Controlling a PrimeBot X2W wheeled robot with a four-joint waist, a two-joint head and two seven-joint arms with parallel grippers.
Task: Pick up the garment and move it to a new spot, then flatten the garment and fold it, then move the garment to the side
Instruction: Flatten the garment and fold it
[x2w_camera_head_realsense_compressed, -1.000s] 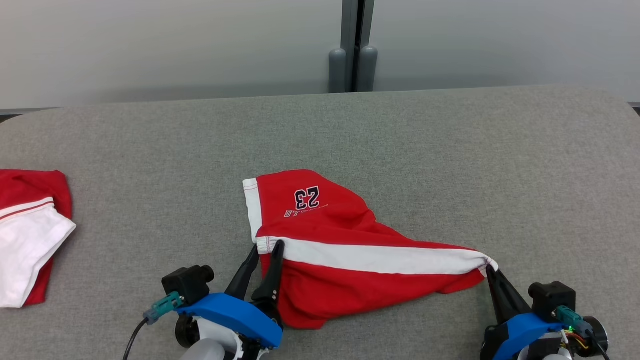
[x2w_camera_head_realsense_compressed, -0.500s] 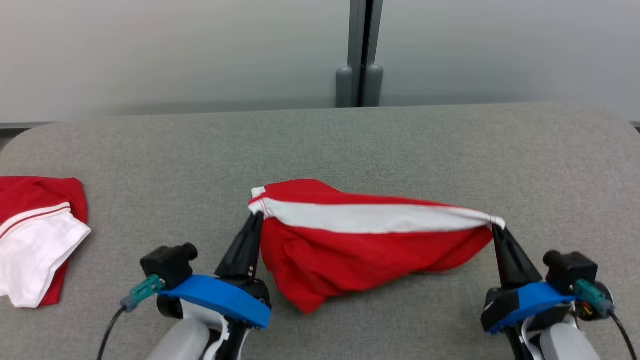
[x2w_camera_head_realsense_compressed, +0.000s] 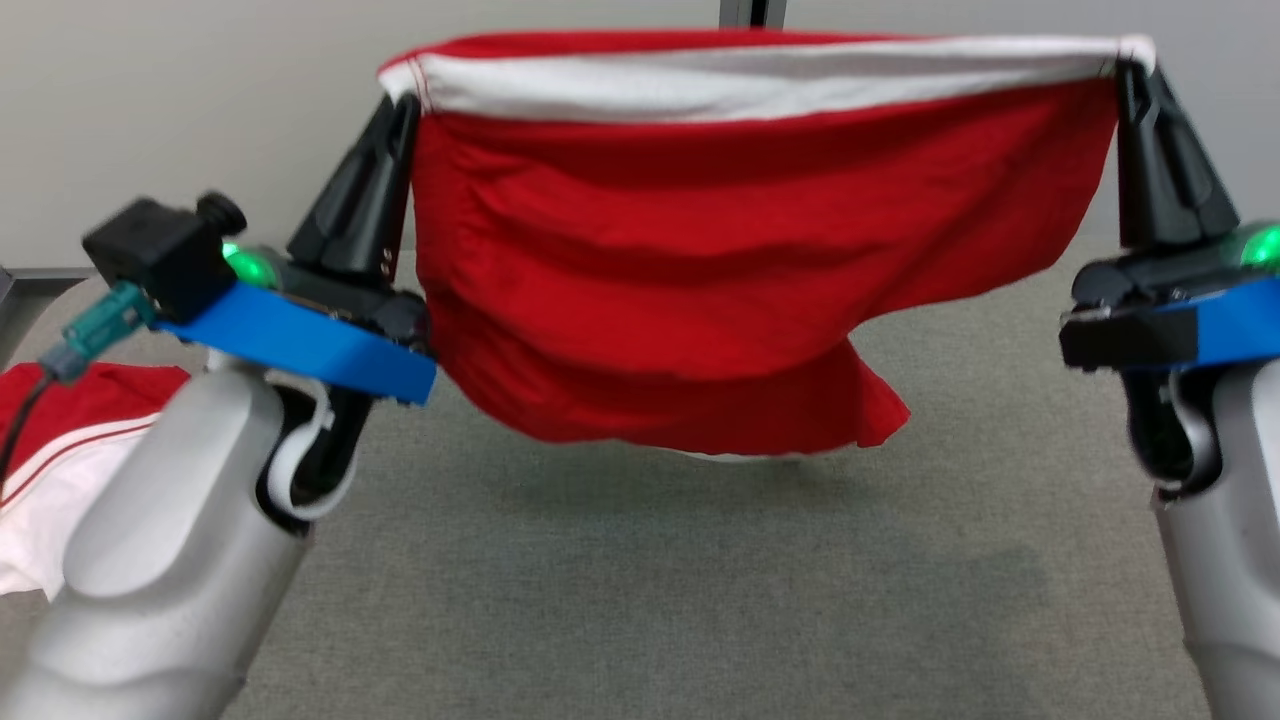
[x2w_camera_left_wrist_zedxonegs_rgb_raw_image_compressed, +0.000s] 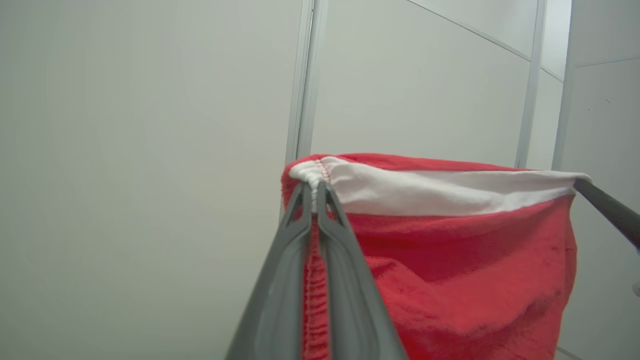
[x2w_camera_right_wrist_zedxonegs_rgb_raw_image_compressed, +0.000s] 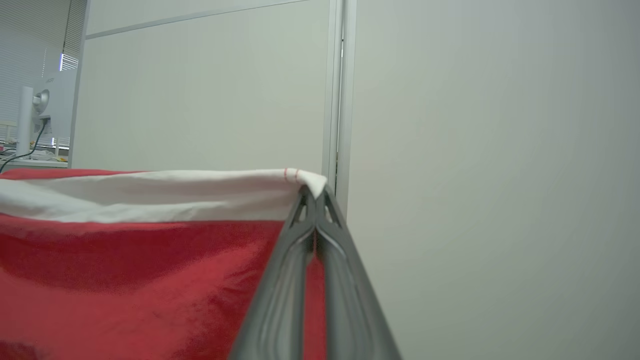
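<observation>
The red fabric garment with a white band (x2w_camera_head_realsense_compressed: 700, 260) hangs above the grey felt-covered counter (x2w_camera_head_realsense_compressed: 700, 600), its white edge stretched level between the two arms. The left end effector (x2w_camera_head_realsense_compressed: 403, 102) is clamped on the band's left corner, and the right end effector (x2w_camera_head_realsense_compressed: 1130, 70) is clamped on its right corner. A second red-and-white cloth (x2w_camera_head_realsense_compressed: 60, 450) lies on the counter at far left.

Below me lies a grey, felt-covered counter (x2w_camera_head_realsense_compressed: 700, 600). Beyond it I face a pale wall (x2w_camera_left_wrist_zedxonegs_rgb_raw_image_compressed: 125, 150) of flat panels, split by a narrow upright metal strip (x2w_camera_right_wrist_zedxonegs_rgb_raw_image_compressed: 334, 100). Off to one side, a monitor (x2w_camera_right_wrist_zedxonegs_rgb_raw_image_compressed: 50, 105) stands on a desk (x2w_camera_right_wrist_zedxonegs_rgb_raw_image_compressed: 30, 162) before slatted blinds (x2w_camera_right_wrist_zedxonegs_rgb_raw_image_compressed: 30, 40).
</observation>
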